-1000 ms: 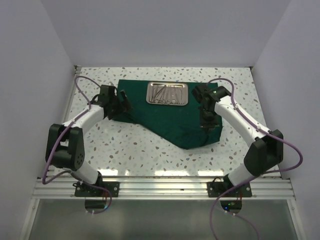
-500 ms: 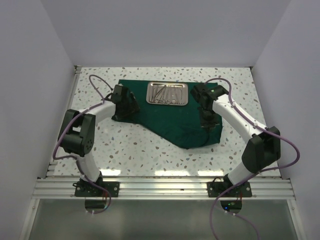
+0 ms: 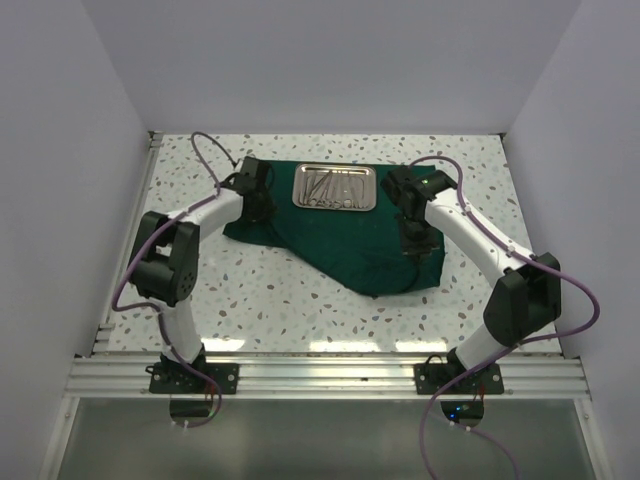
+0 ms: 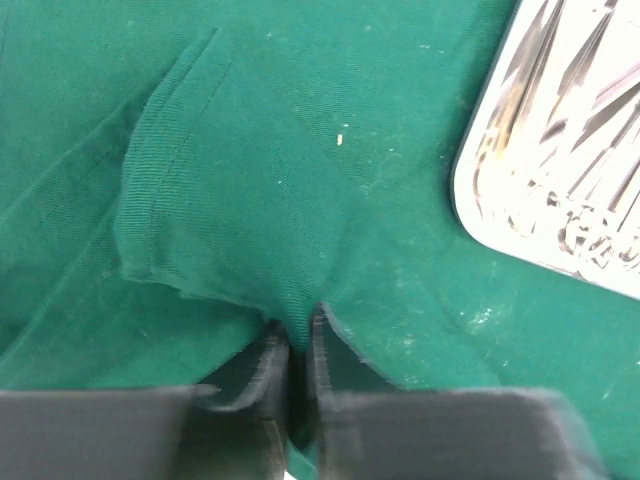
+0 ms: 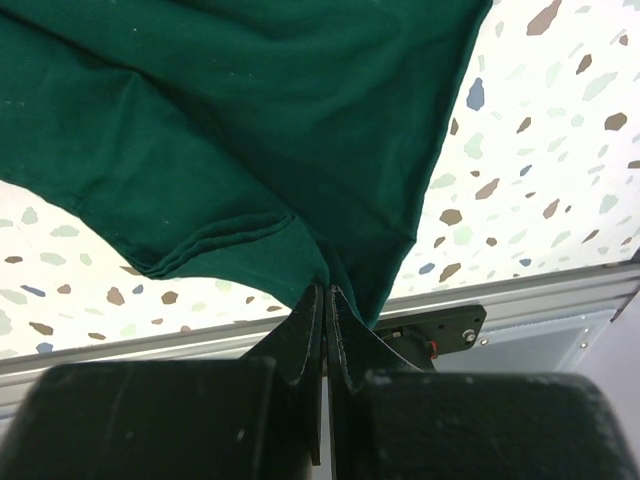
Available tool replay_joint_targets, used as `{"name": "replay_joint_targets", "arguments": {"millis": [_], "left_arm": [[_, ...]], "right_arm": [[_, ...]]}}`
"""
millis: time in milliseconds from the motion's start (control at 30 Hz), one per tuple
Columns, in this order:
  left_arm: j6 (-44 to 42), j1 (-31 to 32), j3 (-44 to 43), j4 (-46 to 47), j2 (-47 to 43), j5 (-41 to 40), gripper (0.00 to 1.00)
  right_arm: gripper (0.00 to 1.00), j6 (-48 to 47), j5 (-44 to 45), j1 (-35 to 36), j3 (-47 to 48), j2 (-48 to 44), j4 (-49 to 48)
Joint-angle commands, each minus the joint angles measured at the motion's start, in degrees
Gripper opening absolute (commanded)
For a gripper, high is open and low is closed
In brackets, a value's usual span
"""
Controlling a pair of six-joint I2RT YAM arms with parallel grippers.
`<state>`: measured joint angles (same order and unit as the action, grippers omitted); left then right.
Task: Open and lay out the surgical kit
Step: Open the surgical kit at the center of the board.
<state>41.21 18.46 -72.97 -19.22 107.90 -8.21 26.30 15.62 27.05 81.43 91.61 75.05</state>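
Note:
The dark green cloth (image 3: 340, 240) of the surgical kit lies partly unfolded on the speckled table. A shiny steel tray (image 3: 299, 190) holding slim silver instruments (image 4: 590, 90) rests on its far part. My left gripper (image 3: 262, 205) is at the cloth's left side, just left of the tray (image 4: 466, 200). In the left wrist view that gripper (image 4: 297, 325) is shut on a pinched ridge of cloth (image 4: 250, 180). My right gripper (image 3: 413, 243) sits over the cloth's right part. The right wrist view shows it (image 5: 325, 292) shut on a fold of cloth (image 5: 250, 120) that hangs lifted off the table.
White walls enclose the speckled table (image 3: 260, 290) on the left, back and right. An aluminium rail (image 3: 320, 375) carrying both arm bases runs along the near edge. Purple cables (image 3: 205, 150) loop above each arm.
My left arm has swung right and forward onto the cloth's left side, and its jaws have closed on a fold. The right arm has hardly moved.

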Motion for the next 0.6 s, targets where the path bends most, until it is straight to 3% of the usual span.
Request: {"name": "replay_joint_targets", "arguments": {"millis": [0, 33, 233, 367, 567], "left_arm": [[-1.0, 1.1, -3.8, -2.0, -0.8, -3.3, 0.05], [-1.1, 1.2, -4.4, -3.0, -1.3, -4.1, 0.0], [-2.4, 1.9, -5.9, -6.7, -4.1, -6.6, 0.0], [-3.3, 1.9, -7.1, -9.8, -5.1, -7.0, 0.11], [-3.8, 1.9, -10.3, -15.7, -6.4, -5.5, 0.07]], "right_arm": [[0.0, -1.3, 1.3, 0.0, 1.5, 0.3, -0.3], [0.0, -1.4, 1.3, 0.1, 1.4, 0.3, -0.3], [0.0, -1.8, 1.2, 0.0, 1.8, 0.5, -0.6], [0.0, -2.0, 0.9, 0.0, 2.0, 0.7, -0.6], [0.0, -2.1, 0.2, 0.0, 2.6, 0.7, 0.0]]}}
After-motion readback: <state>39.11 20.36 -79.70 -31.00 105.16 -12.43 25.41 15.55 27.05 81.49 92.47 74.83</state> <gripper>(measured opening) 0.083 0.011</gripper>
